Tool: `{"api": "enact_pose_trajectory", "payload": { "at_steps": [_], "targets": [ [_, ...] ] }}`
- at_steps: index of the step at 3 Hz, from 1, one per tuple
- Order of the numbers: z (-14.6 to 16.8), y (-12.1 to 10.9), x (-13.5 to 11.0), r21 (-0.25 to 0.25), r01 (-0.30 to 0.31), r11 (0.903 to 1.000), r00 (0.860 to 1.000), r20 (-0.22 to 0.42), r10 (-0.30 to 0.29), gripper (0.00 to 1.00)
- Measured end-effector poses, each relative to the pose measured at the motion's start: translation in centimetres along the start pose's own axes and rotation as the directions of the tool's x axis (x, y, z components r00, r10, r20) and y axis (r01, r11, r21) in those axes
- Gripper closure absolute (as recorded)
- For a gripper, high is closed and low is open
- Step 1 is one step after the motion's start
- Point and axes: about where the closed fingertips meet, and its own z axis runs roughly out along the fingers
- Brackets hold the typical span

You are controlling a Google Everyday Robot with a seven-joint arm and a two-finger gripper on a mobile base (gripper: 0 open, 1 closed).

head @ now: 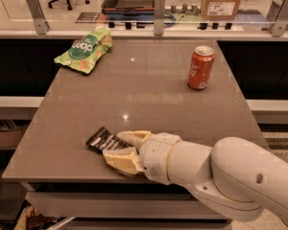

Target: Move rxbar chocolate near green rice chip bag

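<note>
The rxbar chocolate (100, 140), a flat black bar with white lettering, lies near the table's front edge, left of centre. My gripper (119, 147) is low over the table with its tan fingers (130, 137) on either side of the bar's right end, closed on it. The white arm comes in from the lower right. The green rice chip bag (84, 51) lies at the table's far left corner, well away from the bar.
An orange soda can (200, 67) stands upright at the far right of the brown table (149, 95). A glass-railed ledge runs behind the table. The table's front edge is just below the gripper.
</note>
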Motion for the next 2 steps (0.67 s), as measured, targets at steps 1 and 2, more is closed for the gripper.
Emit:
{"api": "enact_pose_trajectory", "payload": {
  "at_steps": [1, 2],
  "targets": [
    [-0.3, -1.4, -1.2, 0.03, 0.014, 0.9994, 1.0, 0.012, -0.015, 1.0],
    [-0.8, -4.2, -4.4, 0.111, 0.058, 0.9921, 0.998, -0.001, -0.058, 1.0]
  ]
}}
